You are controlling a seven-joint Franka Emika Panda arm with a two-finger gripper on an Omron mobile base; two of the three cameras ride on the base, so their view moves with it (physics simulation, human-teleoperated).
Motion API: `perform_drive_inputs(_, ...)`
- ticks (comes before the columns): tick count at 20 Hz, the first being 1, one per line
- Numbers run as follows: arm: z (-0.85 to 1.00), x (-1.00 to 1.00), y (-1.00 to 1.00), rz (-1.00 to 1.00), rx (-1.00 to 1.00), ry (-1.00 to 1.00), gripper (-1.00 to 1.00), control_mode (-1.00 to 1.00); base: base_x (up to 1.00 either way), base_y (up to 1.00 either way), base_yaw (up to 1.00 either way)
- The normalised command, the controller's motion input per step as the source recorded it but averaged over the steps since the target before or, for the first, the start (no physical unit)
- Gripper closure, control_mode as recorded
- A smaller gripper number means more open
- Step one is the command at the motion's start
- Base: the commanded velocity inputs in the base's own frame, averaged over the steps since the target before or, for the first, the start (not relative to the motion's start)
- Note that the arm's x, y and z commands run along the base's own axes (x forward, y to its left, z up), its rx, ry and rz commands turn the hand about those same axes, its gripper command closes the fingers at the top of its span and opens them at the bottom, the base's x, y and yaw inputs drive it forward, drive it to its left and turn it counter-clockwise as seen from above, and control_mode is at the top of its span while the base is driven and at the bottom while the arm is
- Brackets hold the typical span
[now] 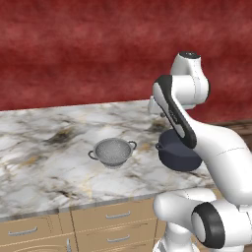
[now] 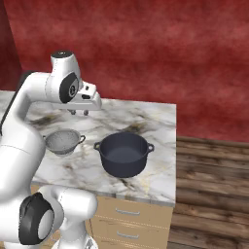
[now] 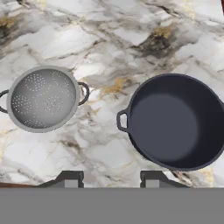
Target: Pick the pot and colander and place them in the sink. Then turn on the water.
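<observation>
Nothing done yet. Dark navy round pot at right of hand view, silvery perforated colander at left, both on marble counter. Gripper hovers above, jaws apart, holding nothing. Both picks and the water remain.

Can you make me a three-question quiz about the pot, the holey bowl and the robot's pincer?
1. Where does the colander sit?
A. inside the pot
B. on the counter beside the pot
C. on the floor

2. What colour is the pot?
A. dark navy-grey
B. bright yellow
C. white

3. What is the pincer doing?
A. gripping the pot's handle
B. lifting the colander
C. hovering above the counter, holding nothing

Answers: 1 B, both stand apart on the marble. 2 A, it is dark inside and out. 3 C, nothing sits between its fingertips.
</observation>
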Motion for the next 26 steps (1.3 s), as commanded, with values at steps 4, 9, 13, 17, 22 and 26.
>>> perform_drive_inputs(4,-0.38,-0.03,-0.17,0.0,0.0,0.06,-1.0,-1.0,0.0,0.0,0.0)
perform_drive_inputs(9,-0.61,-0.14,-0.41,0.02,-0.08,0.02,-1.0,-1.0,0.0,0.0,0.0)
perform_drive_inputs(13,-0.68,-0.02,-0.38,0.06,-0.14,0.04,-1.0,-1.0,0.0,0.0,0.0)
perform_drive_inputs(17,-0.67,0.0,-0.12,0.02,-0.18,0.15,-1.0,-1.0,0.0,0.0,0.0)
perform_drive_inputs(22,-0.34,0.0,-0.03,0.0,-0.06,0.16,-1.0,-1.0,0.0,0.0,0.0)
perform_drive_inputs(26,-0.22,0.0,0.0,0.02,0.0,0.0,-1.0,-1.0,0.0,0.0,0.0)
